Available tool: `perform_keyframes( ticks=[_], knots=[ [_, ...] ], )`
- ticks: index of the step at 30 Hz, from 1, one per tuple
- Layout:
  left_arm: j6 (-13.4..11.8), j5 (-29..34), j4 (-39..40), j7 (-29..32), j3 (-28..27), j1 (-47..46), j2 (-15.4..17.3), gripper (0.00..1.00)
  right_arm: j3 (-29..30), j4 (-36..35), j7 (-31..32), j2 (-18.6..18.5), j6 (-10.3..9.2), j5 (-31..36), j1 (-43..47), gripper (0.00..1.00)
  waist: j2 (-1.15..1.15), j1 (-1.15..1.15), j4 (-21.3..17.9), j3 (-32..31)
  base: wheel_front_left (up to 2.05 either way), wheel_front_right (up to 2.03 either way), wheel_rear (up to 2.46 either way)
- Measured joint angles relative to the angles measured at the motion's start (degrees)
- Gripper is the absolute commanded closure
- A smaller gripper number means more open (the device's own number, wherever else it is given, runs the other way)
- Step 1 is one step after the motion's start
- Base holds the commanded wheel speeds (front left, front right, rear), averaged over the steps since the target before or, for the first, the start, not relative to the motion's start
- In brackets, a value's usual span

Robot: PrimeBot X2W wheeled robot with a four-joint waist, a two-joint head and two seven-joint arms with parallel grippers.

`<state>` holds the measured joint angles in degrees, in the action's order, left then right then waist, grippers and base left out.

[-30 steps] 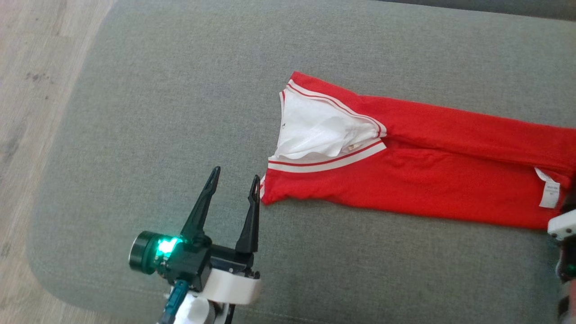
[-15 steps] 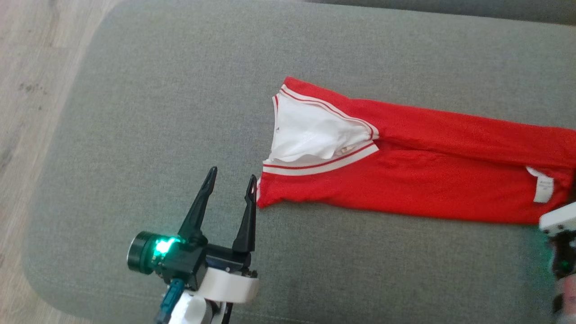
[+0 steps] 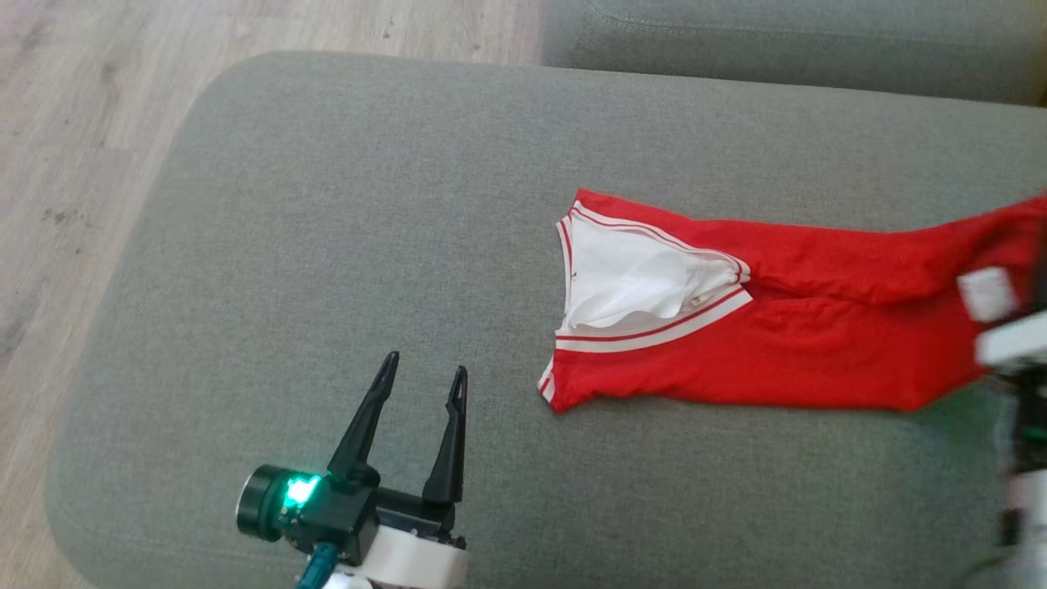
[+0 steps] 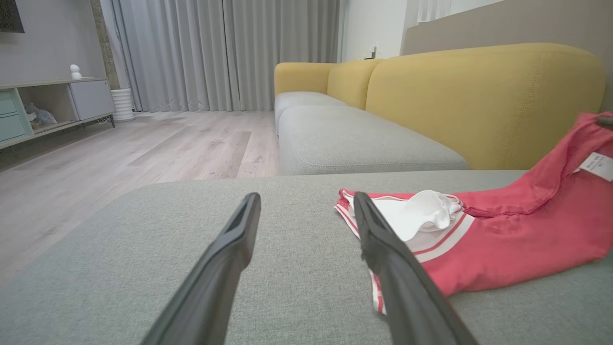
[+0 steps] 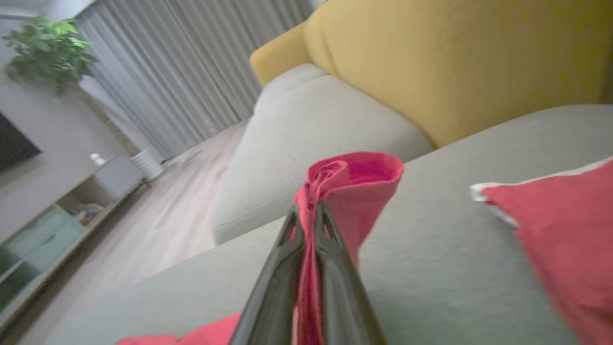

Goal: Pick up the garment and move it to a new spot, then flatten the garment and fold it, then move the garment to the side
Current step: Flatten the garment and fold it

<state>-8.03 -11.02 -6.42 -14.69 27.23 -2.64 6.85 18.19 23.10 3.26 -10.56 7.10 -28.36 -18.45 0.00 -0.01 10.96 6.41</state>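
Observation:
The garment [image 3: 777,343] is red with white striped trim and a white inner lining, and lies stretched across the grey seat. Its left part rests flat, while its right end rises off the cushion. My right gripper [image 5: 306,213] is shut on a bunched fold of the red fabric [image 5: 354,182]; in the head view its pale wrist [image 3: 1010,339] shows at the right edge, by the garment's white label. My left gripper [image 3: 426,364] is open and empty, low over the cushion, left of the garment's near corner and apart from it. The left wrist view shows the left gripper [image 4: 305,196] open beside the garment [image 4: 503,239].
A wide grey seat cushion [image 3: 327,204] carries everything. Its rounded left edge drops to a wooden floor [image 3: 65,123]. Another grey cushion [image 3: 777,41] lies behind, with a yellow backrest [image 4: 479,96]. A low cabinet [image 4: 48,105] stands far off by grey curtains.
My right gripper has shut on the garment's right end and raised it. The garment's near corner, earlier beside my left fingertip, now lies well to its right. The head camera has shifted.

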Motion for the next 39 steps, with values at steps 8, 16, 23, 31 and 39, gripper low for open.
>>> perform_keyframes(
  ticks=[8, 16, 23, 31, 39],
  knots=[
    [1.56, 0.51, -0.54, 0.0, -0.89, 0.34, -0.8, 0.0, -9.1, -10.71, 4.69, 7.55, 0.0, -1.45, 1.55, 1.0, 0.0, 0.0, 2.2, -0.7, 0.0, 0.0, 0.0],
    [3.01, 1.11, -1.83, 0.0, -0.99, 0.36, -1.85, 0.0, -24.51, -2.04, -2.12, 7.58, 0.0, -12.22, 0.87, 1.0, 0.0, 0.0, 6.27, -0.77, 0.0, 0.0, 0.0],
    [3.58, 2.54, -2.55, 0.0, -1.05, 0.35, -1.88, 0.0, -34.45, 9.94, -11.16, 7.46, 0.0, -20.51, -6.6, 1.0, 0.0, 0.0, 9.92, -0.74, 0.0, 0.0, 0.0],
    [4.07, 2.96, -2.6, 0.0, -1.32, 0.35, -2.01, 0.0, -45.07, 21.0, -15.56, 7.35, 0.0, -29.25, -12.68, 0.0, 0.0, 0.01, 11.68, -0.03, 0.0, 0.0, 0.0],
    [4.05, 2.94, -3.07, 0.0, -2.52, 0.42, -2.14, 0.0, -51.94, 21.46, -17.38, 7.31, 0.0, -30.52, -13.91, 0.0, 0.0, 0.01, 9.72, -1.17, 0.0, 0.0, 0.0]
  ],
)
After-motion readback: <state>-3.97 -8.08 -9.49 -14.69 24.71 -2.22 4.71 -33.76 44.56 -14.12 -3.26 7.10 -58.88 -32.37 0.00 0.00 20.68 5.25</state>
